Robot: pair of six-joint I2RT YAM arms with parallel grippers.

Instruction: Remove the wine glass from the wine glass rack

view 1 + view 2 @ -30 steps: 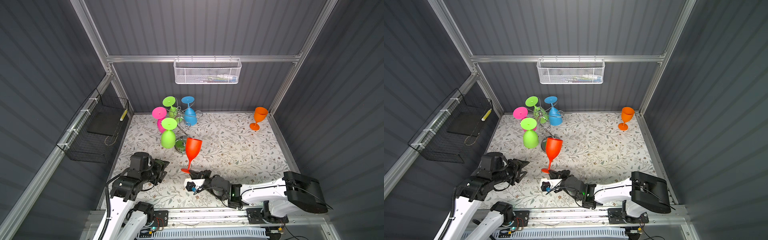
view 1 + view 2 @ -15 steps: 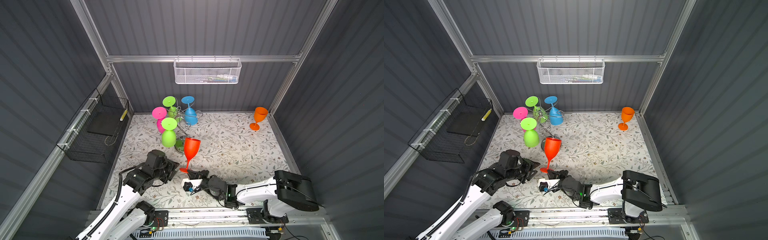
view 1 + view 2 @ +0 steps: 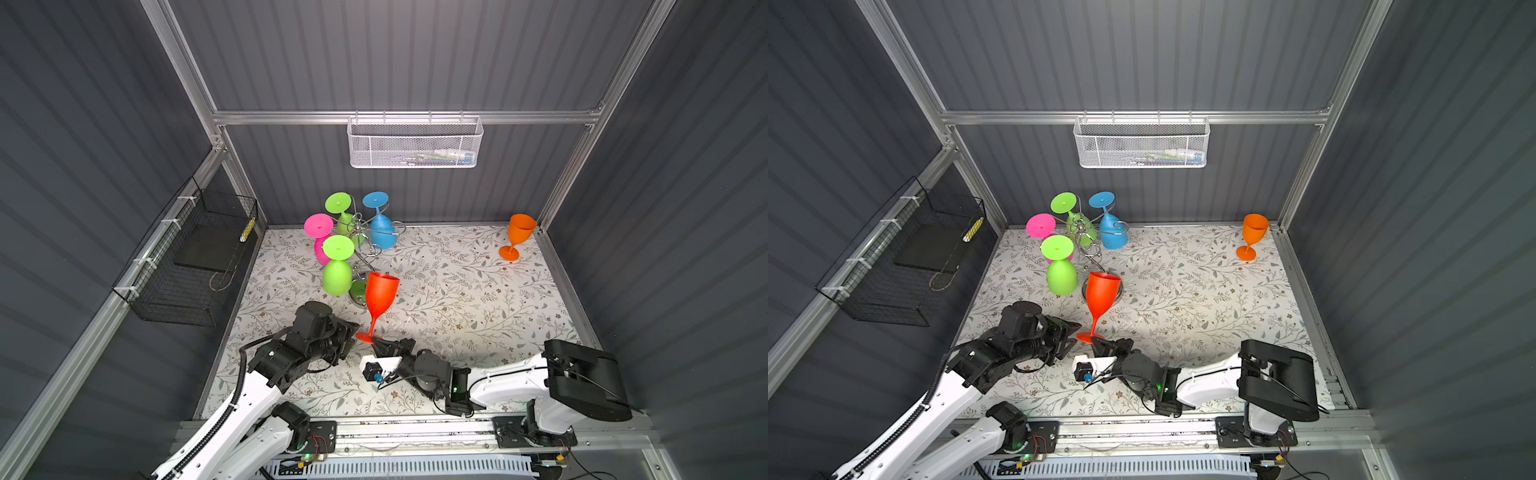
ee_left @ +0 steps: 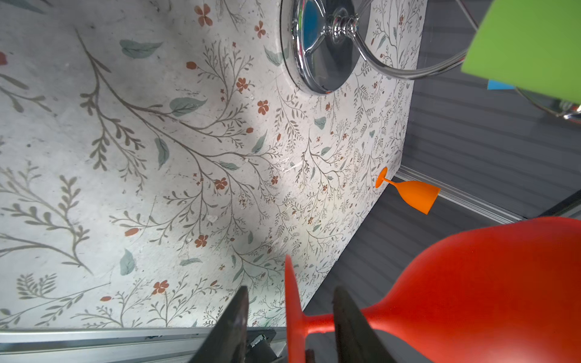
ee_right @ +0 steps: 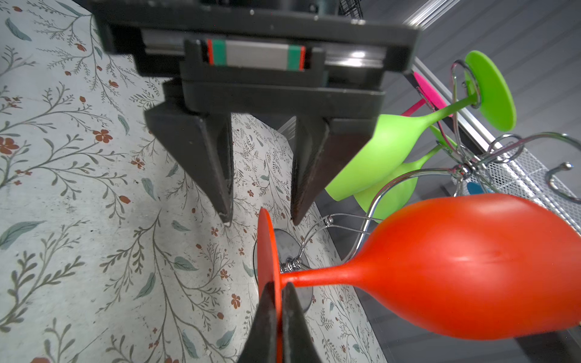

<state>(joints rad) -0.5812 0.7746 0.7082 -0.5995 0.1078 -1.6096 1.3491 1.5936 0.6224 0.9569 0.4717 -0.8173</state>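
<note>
The red wine glass (image 3: 381,291) (image 3: 1102,291) is off the chrome wine glass rack (image 3: 365,232) (image 3: 1088,235) and stands upright just in front of it. My right gripper (image 3: 376,340) (image 5: 279,287) is shut on the rim of its round foot. My left gripper (image 3: 353,328) (image 4: 290,292) is open, with the foot disc between its fingers (image 5: 220,176) and touching neither. In the left wrist view the red bowl (image 4: 487,283) fills the corner beyond the jaws. The rack's mirror base (image 4: 327,56) lies close behind.
Two green glasses (image 3: 337,276) (image 3: 345,216), a pink one (image 3: 319,232) and a blue one (image 3: 381,232) hang upside down on the rack. An orange glass (image 3: 517,237) stands at the back right corner. A black wire basket (image 3: 195,257) and a white mesh basket (image 3: 415,143) hang on the walls.
My left arm has swung in from the left up to the red glass's foot, and its jaws have narrowed a little. The right gripper has edged leftward, still holding the glass.
</note>
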